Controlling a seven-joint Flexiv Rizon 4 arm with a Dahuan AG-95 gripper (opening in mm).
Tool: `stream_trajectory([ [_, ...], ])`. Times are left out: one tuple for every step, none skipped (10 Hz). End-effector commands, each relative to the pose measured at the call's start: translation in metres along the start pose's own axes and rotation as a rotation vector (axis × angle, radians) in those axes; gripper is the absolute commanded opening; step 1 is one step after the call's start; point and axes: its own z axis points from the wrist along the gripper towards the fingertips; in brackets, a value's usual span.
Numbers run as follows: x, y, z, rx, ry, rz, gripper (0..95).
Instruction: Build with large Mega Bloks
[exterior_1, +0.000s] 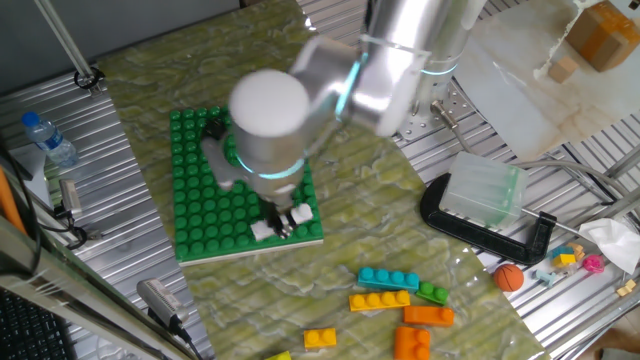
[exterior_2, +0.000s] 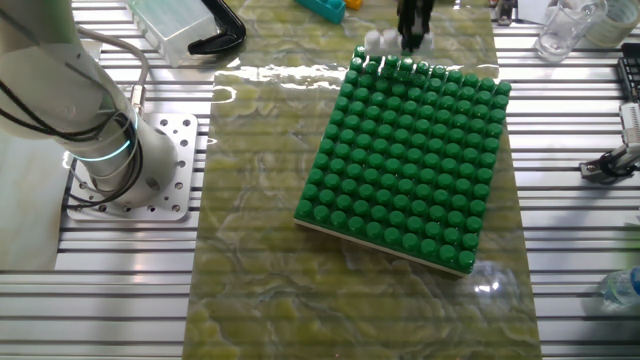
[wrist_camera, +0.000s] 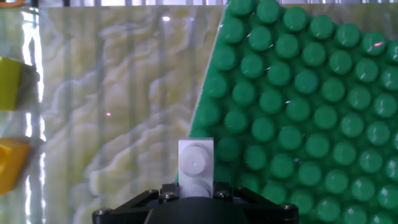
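Observation:
My gripper (exterior_1: 284, 219) hangs over the near right corner of the green baseplate (exterior_1: 200, 215), shut on a white Mega Blok (exterior_1: 266, 230). In the hand view the white brick (wrist_camera: 196, 162) sticks out between the jaws, right at the plate's edge (wrist_camera: 298, 93). The other fixed view has the gripper (exterior_2: 412, 30) and the white brick (exterior_2: 385, 42) at the plate's far edge (exterior_2: 410, 150). Loose bricks lie on the mat to the right: cyan (exterior_1: 388, 278), yellow (exterior_1: 380, 300), green (exterior_1: 432, 293), orange (exterior_1: 428, 316), another orange (exterior_1: 412, 342) and another yellow (exterior_1: 320, 338).
A black clamp (exterior_1: 540, 235) holding a clear plastic box (exterior_1: 485, 190) stands right of the mat. A small orange ball (exterior_1: 509, 277) and small toys lie beside it. A water bottle (exterior_1: 48, 138) lies at the far left. The arm's base (exterior_2: 130, 165) is bolted right of the mat.

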Motion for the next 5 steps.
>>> stream_trajectory([
  [-0.0074,-0.0154,0.0006,-0.004,0.006,0.077,0.0],
  [-0.0125,-0.0228,0.0021,-0.012,0.011,0.11,0.0],
  [-0.0148,-0.0234,0.0043,-0.035,0.019,0.143,0.0],
  [-0.0154,-0.0223,0.0053,-0.044,0.024,0.162,0.0],
  [-0.0161,-0.02,0.0064,-0.035,0.035,0.222,0.0],
])
